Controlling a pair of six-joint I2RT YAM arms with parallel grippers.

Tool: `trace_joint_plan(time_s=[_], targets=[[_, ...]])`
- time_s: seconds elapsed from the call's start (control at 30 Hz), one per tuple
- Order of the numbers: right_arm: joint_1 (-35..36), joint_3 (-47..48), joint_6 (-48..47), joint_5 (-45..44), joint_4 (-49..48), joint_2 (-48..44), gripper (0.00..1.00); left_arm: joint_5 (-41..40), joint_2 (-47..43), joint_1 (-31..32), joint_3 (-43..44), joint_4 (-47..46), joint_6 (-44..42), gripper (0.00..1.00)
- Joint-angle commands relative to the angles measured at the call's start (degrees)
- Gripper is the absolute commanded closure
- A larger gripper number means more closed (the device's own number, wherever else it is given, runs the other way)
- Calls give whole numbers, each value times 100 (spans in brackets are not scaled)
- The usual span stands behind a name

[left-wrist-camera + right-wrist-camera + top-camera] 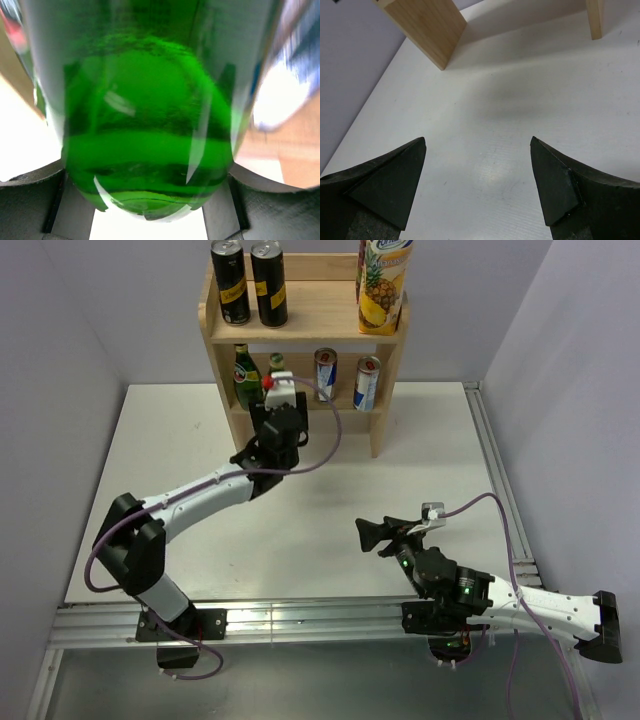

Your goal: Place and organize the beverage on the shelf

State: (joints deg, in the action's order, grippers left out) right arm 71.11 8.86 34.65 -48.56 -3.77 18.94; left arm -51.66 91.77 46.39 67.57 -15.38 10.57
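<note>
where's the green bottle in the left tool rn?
Top view: green bottle in the left tool, at the shelf's lower tier, between a second green bottle on its left and a blue can on its right.

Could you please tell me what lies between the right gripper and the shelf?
Only bare table between the right gripper and the shelf, shown in top external and right wrist views.

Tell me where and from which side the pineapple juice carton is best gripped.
Grip the carton by its two flat side faces, above the rim, probably coming from the front: it stands upright at the right end of the shelf top, with a gap to the nearest black can.
</note>
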Motion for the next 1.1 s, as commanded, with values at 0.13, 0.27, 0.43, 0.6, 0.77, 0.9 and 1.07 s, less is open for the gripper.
trace_joint_plan(time_s=[0.13, 0.27, 0.43, 0.6, 0.77, 0.9, 1.07], targets=[[34, -86, -90, -84, -326, 66, 8, 586, 280, -481, 1293, -370, -354, 100], [34, -78, -90, -84, -361, 145, 8, 675, 623, -552, 1627, -273, -371, 100], [34, -95, -82, -84, -344, 119, 8, 754, 799, -570, 1742, -352, -292, 100], [34, -122, -64, -84, -317, 31, 8, 780, 957, -596, 1795, -484, -354, 100], [43, -122, -64, -84, -344, 66, 8, 859, 1097, -666, 1760, -642, -389, 100], [43, -113, -73, -93, -352, 92, 8, 912, 1159, -736, 1707, -712, -363, 100], [34, -130, -64, -93, -353, 75, 8, 877, 1308, -754, 1602, -897, -310, 100]])
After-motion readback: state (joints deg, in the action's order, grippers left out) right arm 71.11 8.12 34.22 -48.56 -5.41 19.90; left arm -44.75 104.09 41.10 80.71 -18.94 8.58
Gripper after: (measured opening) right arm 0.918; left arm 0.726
